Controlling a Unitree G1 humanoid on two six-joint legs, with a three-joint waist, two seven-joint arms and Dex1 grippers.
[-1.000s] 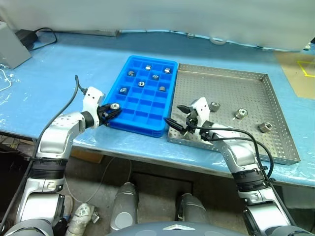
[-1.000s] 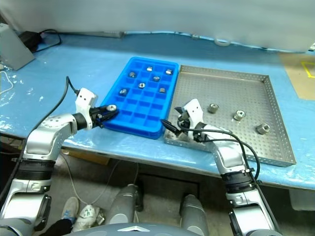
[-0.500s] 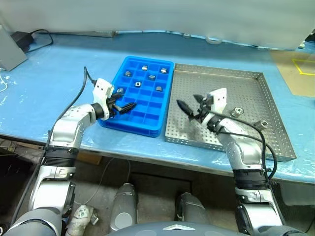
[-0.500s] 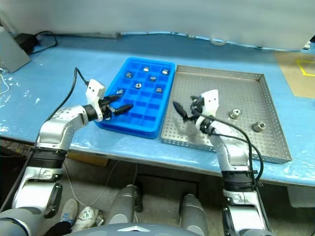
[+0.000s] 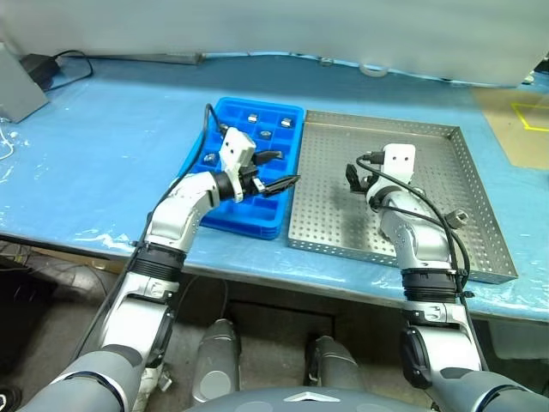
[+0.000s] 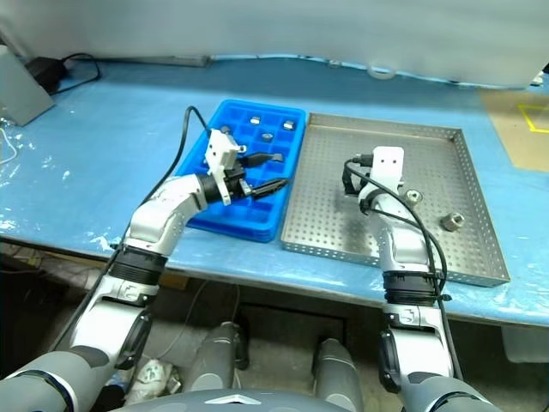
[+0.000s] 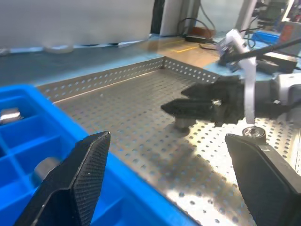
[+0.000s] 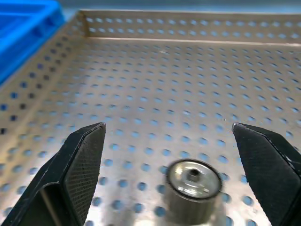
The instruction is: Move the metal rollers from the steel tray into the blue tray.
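Observation:
The steel tray [image 5: 326, 225] lies right of the blue tray [image 5: 230, 216] on the blue-covered table. Several metal rollers [image 5: 252, 118] sit in the blue tray's far compartments. Three metal rollers remain in the steel tray: one [image 8: 193, 183] just ahead of my right gripper [image 5: 354, 176], which stands open with the roller between and in front of its fingers [image 8: 75, 174], one just right of that gripper, and another [image 5: 461, 217] near the tray's right side. My left gripper [image 5: 279, 170] is open and empty, pointing right over the blue tray's right edge toward the steel tray.
A grey box [image 5: 19, 86] and a black cable [image 5: 60, 62] sit at the table's far left. Yellow tape marks [image 5: 527, 120] show at the far right. The table's front edge runs close below both trays.
My left gripper opened, no longer holds a roller, and swung right across the blue tray. My right gripper moved right and turned to face forward at a roller in the steel tray.

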